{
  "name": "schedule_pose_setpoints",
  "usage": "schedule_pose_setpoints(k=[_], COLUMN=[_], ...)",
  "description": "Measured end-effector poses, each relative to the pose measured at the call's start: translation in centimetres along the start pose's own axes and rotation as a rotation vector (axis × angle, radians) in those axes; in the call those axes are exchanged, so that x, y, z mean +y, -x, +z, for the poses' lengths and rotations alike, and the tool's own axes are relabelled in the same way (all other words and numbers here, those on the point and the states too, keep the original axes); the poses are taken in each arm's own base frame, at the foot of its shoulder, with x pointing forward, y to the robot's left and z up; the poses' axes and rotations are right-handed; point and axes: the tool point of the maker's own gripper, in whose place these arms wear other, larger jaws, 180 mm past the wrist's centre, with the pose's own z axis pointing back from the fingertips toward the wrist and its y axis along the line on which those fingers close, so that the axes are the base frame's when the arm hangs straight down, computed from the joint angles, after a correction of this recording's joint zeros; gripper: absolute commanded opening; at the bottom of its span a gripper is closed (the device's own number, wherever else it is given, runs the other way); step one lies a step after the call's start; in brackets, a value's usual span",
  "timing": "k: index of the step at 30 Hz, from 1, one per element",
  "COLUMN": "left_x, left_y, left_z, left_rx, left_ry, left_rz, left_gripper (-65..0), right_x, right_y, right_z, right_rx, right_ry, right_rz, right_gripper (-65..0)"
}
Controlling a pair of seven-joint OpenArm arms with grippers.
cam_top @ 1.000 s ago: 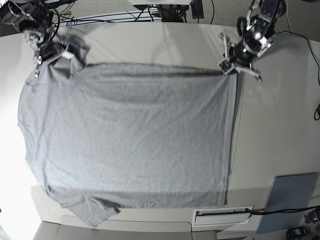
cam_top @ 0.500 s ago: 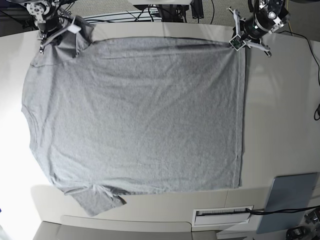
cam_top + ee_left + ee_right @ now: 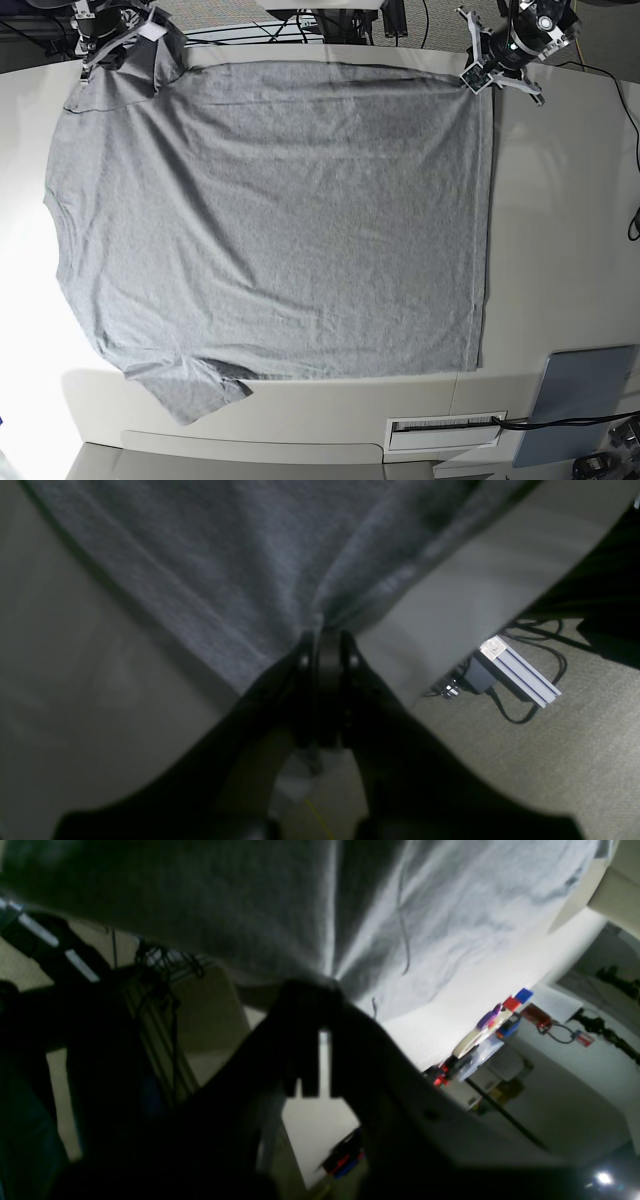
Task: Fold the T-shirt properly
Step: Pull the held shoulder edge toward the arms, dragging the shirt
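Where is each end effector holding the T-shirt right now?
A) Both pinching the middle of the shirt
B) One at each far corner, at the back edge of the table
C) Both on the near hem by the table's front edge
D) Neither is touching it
B: the left end effector and the right end effector each clamp a far corner of the T-shirt, which lies spread flat.

grey t-shirt [image 3: 270, 220], plain side up, spread flat, far corners raised
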Motion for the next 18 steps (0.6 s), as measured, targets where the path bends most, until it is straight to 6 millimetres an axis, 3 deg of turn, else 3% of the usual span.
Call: schedule_pose_setpoints(k=[11,18], left_x=[-0.1,0.9], left_y=[0.9,1.3], left_z=[0.6,1.9], left_rx=[0.02,0.08], left_ry=[0.01,-0.004], left_rz=[-0.031,-0.007], left_gripper=[-65.0,-65.0], right_x=[0.5,-3.6], right_y=[0.4,0.5], right_z=[0.7,0.7], right_rx=[0.015,0.025], right_ry=[0.012,0.215], right_rz=[0.004,0.024], right_gripper=[-65.0,-65.0])
